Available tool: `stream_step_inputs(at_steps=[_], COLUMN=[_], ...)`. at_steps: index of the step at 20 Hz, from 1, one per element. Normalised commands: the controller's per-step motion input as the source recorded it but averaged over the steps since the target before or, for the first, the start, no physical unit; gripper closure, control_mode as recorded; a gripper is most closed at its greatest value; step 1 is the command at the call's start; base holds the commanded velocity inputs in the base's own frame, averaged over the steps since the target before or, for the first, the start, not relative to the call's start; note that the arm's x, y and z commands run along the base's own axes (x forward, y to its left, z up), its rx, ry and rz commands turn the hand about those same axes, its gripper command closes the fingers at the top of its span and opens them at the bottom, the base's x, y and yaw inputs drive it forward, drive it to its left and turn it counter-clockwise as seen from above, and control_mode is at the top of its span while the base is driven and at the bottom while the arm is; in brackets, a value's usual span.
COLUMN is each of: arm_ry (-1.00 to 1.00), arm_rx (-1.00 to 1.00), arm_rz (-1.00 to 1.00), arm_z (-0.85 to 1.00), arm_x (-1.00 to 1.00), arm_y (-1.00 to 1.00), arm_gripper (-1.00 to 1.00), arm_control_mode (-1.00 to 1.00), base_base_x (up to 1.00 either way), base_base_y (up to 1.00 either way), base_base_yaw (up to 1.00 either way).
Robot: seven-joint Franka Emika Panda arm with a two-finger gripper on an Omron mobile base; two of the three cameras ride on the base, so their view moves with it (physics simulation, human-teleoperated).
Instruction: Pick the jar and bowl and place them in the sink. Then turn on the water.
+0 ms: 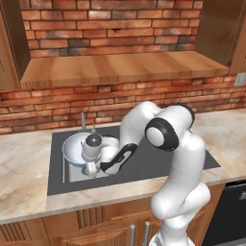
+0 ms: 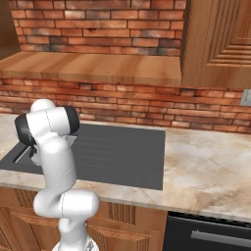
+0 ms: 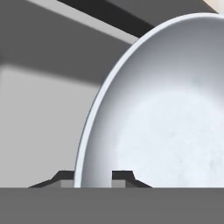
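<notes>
The pale blue-white bowl (image 1: 76, 146) sits tilted in the light-grey sink (image 1: 67, 175), at the left of the dark surround. My gripper (image 1: 90, 166) reaches down at the bowl's near rim. In the hand view the bowl (image 3: 166, 122) stands on edge, its thin rim running down between my two dark fingertips (image 3: 65, 176), and my gripper (image 3: 94, 177) is open around that rim. The sink's grey wall (image 3: 35, 131) lies behind it. A slim grey faucet (image 1: 82, 120) rises behind the basin, with no stream falling from it. The jar is hidden. My arm covers most of the sink (image 2: 17, 156) in the right base view.
Marble counter (image 1: 24, 168) runs on both sides of the dark surround (image 2: 117, 152). A brick wall and a wooden ledge (image 1: 120, 67) stand behind the sink. A dark appliance front (image 2: 211, 235) sits below the counter at the right.
</notes>
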Motion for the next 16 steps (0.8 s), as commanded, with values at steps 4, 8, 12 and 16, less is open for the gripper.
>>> stream_step_inputs(at_steps=[4, 8, 12, 16], arm_ry=[0.02, 0.02, 0.03, 0.03], arm_rx=[0.00, 0.00, 0.00, 0.00], arm_rz=[-0.02, -0.02, -0.01, 0.00], arm_z=[0.00, 0.00, 0.00, 0.00], arm_x=[0.00, -0.02, -0.03, -0.12], arm_y=[-0.24, -0.27, -0.25, -0.21], arm_gripper=[1.00, 1.00, 1.00, 1.00], arm_control_mode=[-1.00, -1.00, -1.00, -1.00], base_base_x=[0.00, 0.00, 0.00, 0.00], base_base_y=[0.00, 0.00, 0.00, 0.00], base_base_yaw=[0.00, 0.00, 0.00, 0.00])
